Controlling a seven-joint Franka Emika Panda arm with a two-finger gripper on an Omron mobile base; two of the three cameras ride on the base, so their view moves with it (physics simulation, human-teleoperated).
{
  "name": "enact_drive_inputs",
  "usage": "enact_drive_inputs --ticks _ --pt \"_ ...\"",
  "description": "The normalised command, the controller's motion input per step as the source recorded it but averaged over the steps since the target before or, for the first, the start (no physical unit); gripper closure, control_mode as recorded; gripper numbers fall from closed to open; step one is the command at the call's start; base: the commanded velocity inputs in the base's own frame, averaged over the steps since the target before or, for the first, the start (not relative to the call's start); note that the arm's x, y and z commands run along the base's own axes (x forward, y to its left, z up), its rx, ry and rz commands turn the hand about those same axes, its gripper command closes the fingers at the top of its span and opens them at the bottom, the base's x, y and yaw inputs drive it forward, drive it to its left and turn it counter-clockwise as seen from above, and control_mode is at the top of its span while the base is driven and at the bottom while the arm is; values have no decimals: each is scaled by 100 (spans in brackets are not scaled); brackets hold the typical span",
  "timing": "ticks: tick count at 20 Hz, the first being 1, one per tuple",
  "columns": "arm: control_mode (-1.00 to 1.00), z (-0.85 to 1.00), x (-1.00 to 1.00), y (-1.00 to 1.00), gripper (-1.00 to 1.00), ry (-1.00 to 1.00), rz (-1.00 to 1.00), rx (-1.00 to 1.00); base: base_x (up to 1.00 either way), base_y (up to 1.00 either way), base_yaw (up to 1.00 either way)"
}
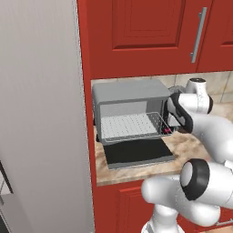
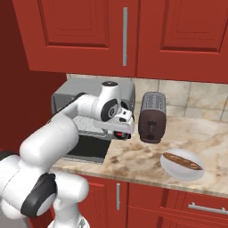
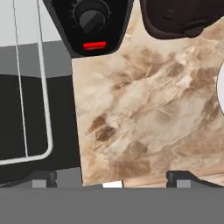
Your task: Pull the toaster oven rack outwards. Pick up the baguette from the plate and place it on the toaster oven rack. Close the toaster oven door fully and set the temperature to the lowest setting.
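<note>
One oven (image 1: 129, 98), door (image 1: 136, 152) down, rack (image 1: 132, 126) pulled out, bare. One baguette (image 2: 182, 161) on one plate (image 2: 169, 170). Fingers (image 3: 111, 177) spread wide, empty.

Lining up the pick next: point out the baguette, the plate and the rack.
baguette (image 2: 182, 161), right base view, middle of its crust.
plate (image 2: 171, 173), right base view, bare left rim.
rack (image 1: 129, 125), left base view, centre of grid.

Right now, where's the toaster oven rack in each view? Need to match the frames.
Left base view: the rack sits centre, pulled out over the dropped door.
Right base view: left of centre, a strip of it shows behind the arm.
Hand view: its wire rim runs down the left side.
Shared landmark: the red button, seen at and.
</note>
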Motion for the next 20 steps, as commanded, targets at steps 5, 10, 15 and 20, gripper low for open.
enact_drive_inputs --ticks 5,10,15,20 --pt "-100 0 0 -97 -100 0 -20 -2 0 0 0" --pt "-100 3 4 -100 -100 3 -12 -4 0 0 0" --pt "-100 3 10 -100 -100 6 -2 -1 0 0 0" --pt "-100 0 0 -80 -100 6 0 -2 0 0 0"
